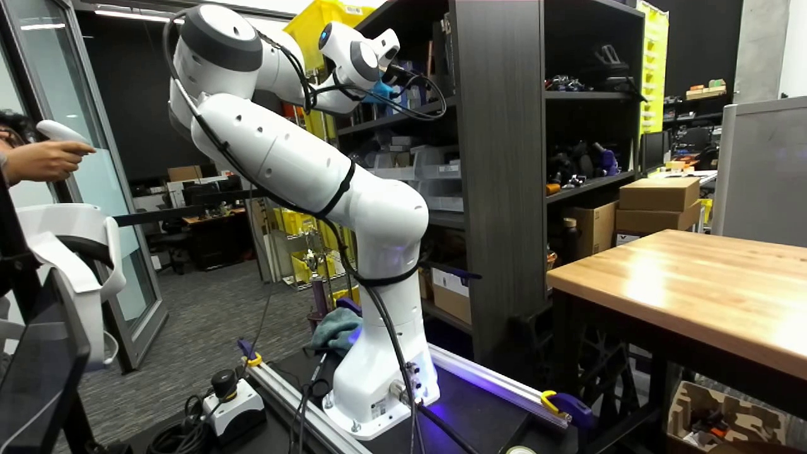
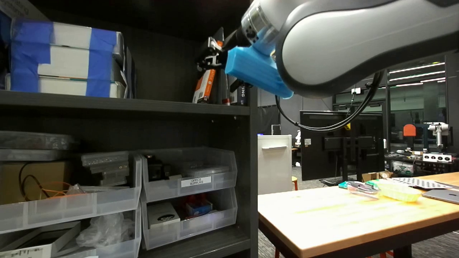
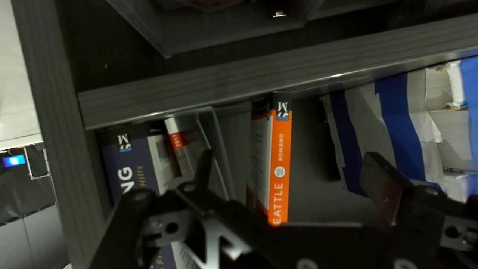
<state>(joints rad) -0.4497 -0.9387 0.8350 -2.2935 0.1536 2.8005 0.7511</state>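
1. Black Robotiq gripper fills the foreground of the wrist view, its two fingers spread wide apart.

2. Framed in the gap, as the wrist camera sees it, stands an orange-spined book lettered "EATTLE" and "ROMANO," with room showing between it and the fingertip on either side. How far the tips are from the spine in depth cannot be told.

3. Seen in an exterior view, the gripper hangs at the mouth of a dark shelf, partly covering the book, which leans toward the cabinet's side panel.

4. Neighbors in the wrist view include a dark blue book marked "Hills" and a volume with a red "2017" band, both left of the orange spine; to its right sits a stack bound in blue tape.

5. Light-blue block juts out beside the gripper at the arm's wrist, above a translucent bin labeled "OFFICE SUPPLIES" one level down.

6. White Franka Panda arm rises from its bolted base; well apart, a person's hand grips a white controller.

7. Wood-topped table near the cabinet bears a yellow container and a laptop.
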